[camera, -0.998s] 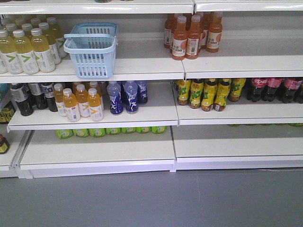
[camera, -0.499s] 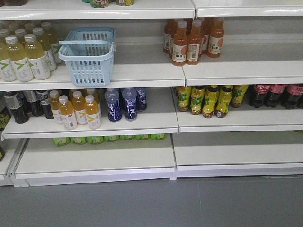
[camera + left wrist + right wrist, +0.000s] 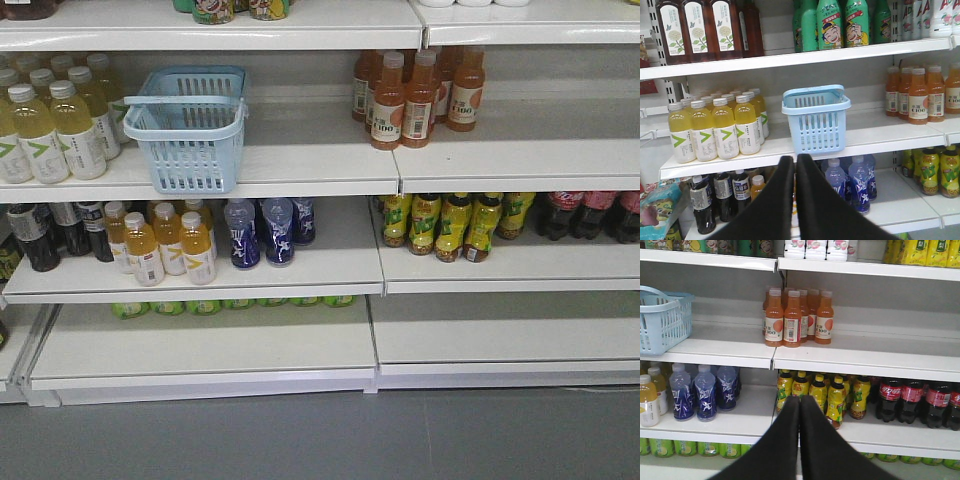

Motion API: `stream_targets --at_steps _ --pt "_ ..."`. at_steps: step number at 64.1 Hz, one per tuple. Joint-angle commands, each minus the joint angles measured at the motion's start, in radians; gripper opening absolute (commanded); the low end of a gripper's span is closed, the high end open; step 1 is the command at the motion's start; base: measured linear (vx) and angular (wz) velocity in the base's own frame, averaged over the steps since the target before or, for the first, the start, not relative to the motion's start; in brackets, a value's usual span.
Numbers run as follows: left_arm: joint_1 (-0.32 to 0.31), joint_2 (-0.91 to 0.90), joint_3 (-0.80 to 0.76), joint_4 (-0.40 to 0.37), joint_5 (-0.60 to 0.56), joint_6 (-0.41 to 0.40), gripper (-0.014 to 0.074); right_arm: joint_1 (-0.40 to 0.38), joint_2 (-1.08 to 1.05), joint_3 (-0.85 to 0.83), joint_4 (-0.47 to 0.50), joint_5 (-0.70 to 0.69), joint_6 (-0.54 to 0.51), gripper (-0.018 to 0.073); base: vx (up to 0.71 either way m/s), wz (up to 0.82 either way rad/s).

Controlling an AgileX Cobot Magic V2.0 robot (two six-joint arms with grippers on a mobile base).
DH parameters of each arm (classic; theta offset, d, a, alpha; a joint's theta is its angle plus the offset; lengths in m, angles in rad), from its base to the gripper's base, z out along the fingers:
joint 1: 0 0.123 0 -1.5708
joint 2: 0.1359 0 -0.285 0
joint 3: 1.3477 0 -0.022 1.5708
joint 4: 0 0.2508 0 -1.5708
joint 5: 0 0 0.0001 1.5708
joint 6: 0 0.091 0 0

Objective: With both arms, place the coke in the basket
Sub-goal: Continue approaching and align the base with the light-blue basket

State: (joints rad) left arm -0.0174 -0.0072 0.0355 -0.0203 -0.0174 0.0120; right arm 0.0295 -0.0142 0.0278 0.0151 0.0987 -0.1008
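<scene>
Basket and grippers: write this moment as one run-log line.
basket on shelf | left gripper shut, empty | right gripper shut, empty

The light blue slotted plastic basket [image 3: 190, 140] has a smooth, moulded surface with a faint shine. The white shelf board [image 3: 310, 160] under it looks like painted metal, smooth with a soft sheen (its front edge catches the light most). The yellow juice bottles [image 3: 715, 132] are clear glossy plastic with printed wrap labels. The left gripper [image 3: 795, 159] and the right gripper [image 3: 799, 399] show smooth matt black fingers. The grey floor [image 3: 320, 430] looks dull and even.
</scene>
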Motion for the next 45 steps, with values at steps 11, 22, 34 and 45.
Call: stream_targets --at_steps 11,22,34,45 --pt "-0.001 -0.02 -0.033 -0.003 -0.078 -0.004 -0.0006 0.001 -0.009 0.008 -0.001 -0.078 -0.005 -0.001 0.07 0.02" --pt "-0.001 -0.02 -0.033 -0.003 -0.078 -0.004 -0.0006 0.001 -0.009 0.008 -0.001 -0.078 -0.005 -0.001 0.07 0.01" --pt "-0.001 -0.02 -0.033 -0.003 -0.078 -0.004 -0.0006 0.001 -0.009 0.008 -0.001 -0.078 -0.005 -0.001 0.07 0.01" --pt "-0.001 -0.02 -0.033 -0.003 -0.078 -0.004 -0.0006 0.001 -0.009 0.008 -0.001 -0.078 -0.005 -0.001 0.07 0.0"
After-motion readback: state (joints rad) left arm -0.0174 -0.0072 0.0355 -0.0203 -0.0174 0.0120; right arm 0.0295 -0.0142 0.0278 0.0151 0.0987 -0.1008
